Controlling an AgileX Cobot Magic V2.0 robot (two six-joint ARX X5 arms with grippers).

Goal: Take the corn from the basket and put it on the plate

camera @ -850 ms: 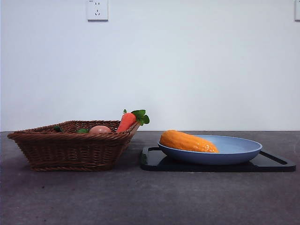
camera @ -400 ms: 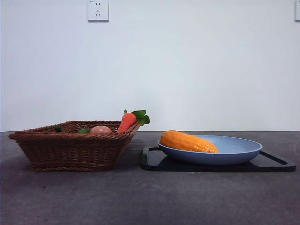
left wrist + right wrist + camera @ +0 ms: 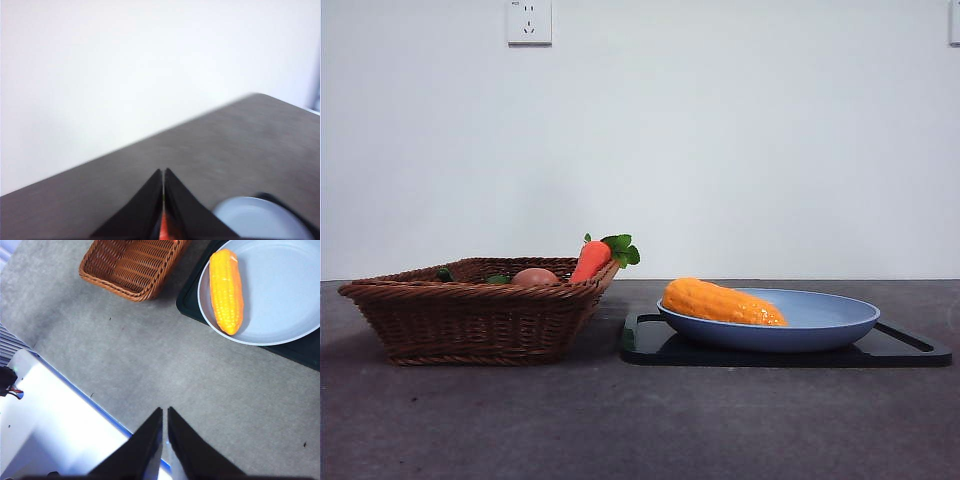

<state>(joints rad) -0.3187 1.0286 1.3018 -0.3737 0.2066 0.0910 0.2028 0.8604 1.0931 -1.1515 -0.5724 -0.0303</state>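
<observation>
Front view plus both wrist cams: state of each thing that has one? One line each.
corn: lying on its side in the plate, free of any gripper
plate: on the black tray, holding the corn
basket: upright on the table, carrot leaning on its rim, egg inside
left gripper: shut, empty
right gripper: shut, empty, raised above the table
</observation>
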